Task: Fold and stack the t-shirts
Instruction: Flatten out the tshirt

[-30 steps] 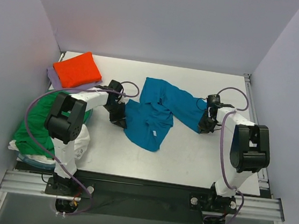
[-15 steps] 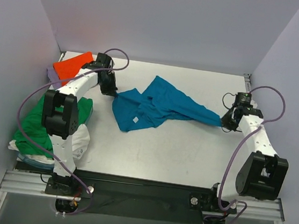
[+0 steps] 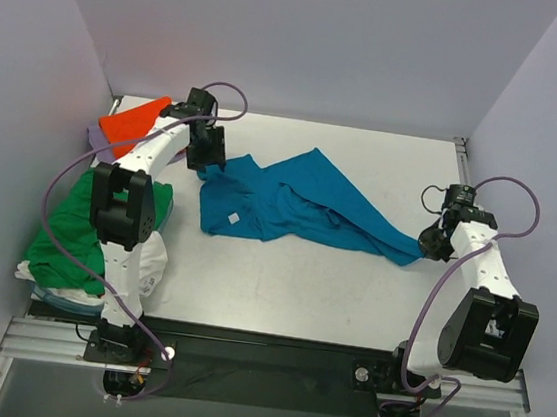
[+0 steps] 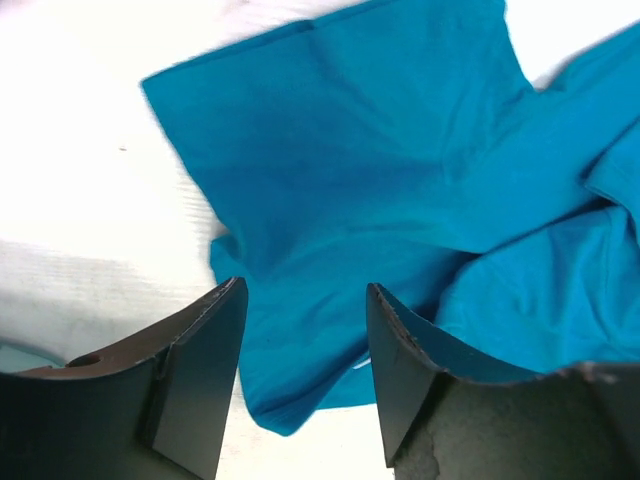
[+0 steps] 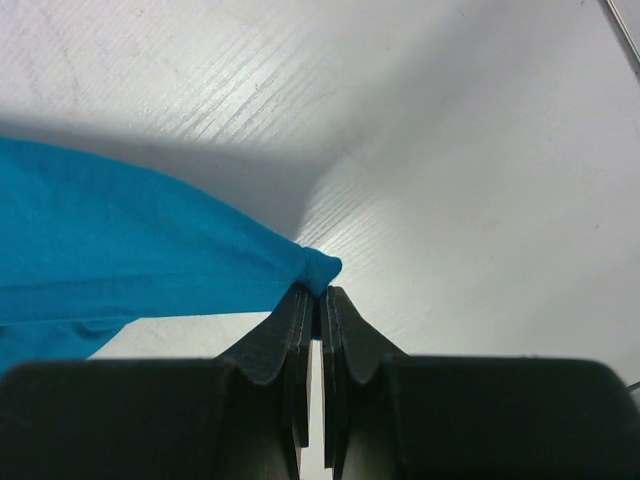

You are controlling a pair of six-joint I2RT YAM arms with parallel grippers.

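Note:
The teal-blue t-shirt (image 3: 289, 205) lies stretched across the table from left to right, still creased in the middle. My left gripper (image 3: 207, 155) hovers open over its left end; in the left wrist view the cloth (image 4: 380, 150) lies below the spread fingers (image 4: 305, 290), with nothing between them. At the right, my right gripper (image 3: 433, 244) is shut on the shirt's narrow right corner. The right wrist view shows that bunched tip (image 5: 320, 270) pinched at the fingertips (image 5: 320, 292).
An orange t-shirt (image 3: 132, 121) lies folded on a lavender one (image 3: 96, 135) at the back left corner. A green shirt (image 3: 69, 235) and a white one (image 3: 152, 260) are heaped at the left edge. The white table (image 3: 329, 295) shows bare in front of the teal shirt.
The left gripper has opened and let go of the shirt's left end near the back left. The right gripper pulled its corner outward to the right, and the shirt now lies longer and flatter.

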